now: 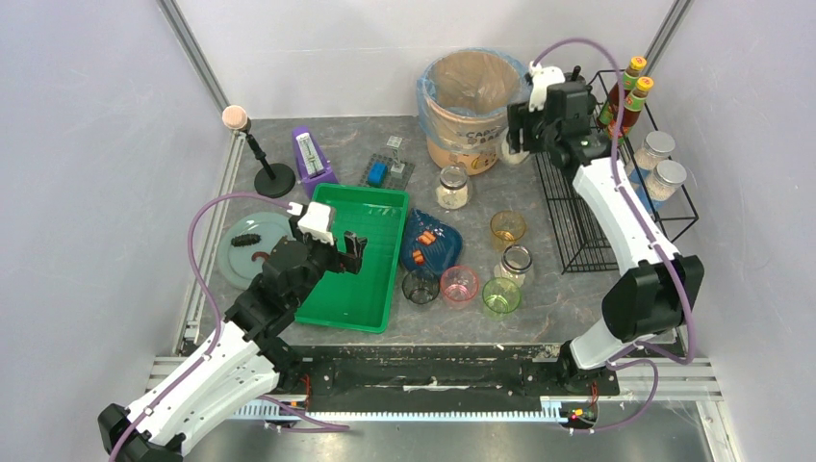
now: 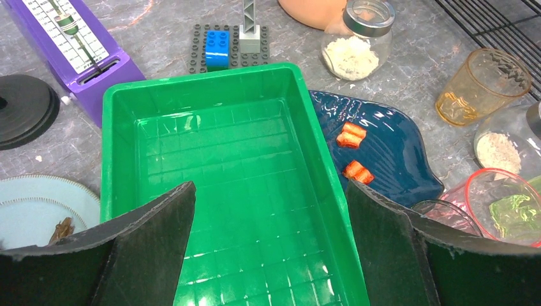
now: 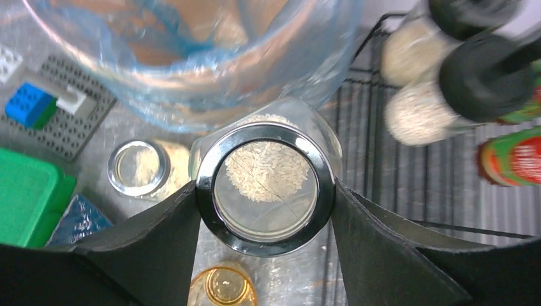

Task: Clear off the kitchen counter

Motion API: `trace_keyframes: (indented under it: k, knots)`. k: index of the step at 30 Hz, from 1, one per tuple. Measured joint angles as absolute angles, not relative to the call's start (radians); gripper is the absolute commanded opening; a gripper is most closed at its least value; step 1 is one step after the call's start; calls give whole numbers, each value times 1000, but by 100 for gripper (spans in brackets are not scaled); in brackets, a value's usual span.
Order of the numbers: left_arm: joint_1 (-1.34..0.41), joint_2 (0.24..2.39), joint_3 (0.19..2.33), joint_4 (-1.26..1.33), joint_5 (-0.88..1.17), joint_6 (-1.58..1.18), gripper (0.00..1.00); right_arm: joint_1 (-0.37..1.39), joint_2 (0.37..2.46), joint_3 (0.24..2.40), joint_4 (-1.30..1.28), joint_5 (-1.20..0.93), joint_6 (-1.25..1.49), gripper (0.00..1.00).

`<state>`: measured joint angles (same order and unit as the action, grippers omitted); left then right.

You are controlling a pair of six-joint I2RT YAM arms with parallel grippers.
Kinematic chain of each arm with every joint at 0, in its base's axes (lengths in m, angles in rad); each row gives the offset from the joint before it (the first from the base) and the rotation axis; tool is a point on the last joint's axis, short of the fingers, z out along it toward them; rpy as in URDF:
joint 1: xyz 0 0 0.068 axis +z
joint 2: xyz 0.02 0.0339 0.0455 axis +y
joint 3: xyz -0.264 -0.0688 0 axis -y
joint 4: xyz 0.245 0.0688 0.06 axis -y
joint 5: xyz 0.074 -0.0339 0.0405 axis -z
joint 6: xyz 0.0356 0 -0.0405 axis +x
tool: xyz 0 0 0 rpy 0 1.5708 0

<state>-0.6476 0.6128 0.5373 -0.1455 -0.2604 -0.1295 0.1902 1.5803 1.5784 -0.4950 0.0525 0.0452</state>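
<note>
At upper right, the right gripper (image 3: 265, 191) holds a rice jar (image 3: 265, 169); its smooth round side may slip, dropping it onto the wire rack (image 1: 577, 231); left gripper (image 2: 269, 188) gapes wide, empty

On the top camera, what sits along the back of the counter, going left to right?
Microphone stand → purple metronome → Lego baseplate → lined bin → black wire rack. The right gripper, shut on a rice jar, overlaps the bin's edge, so its place is unclear.
</note>
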Motion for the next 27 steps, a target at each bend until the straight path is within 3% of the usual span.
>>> trace_keyframes:
  k: [7,27]
  knots:
    - [-648,603,537,-146,-260,-130,93,111,1568,1788,-604,159,45,0]
    - [-652,595,537,-146,-260,-129,93,-89,1671,1733,-678,150,41,0]
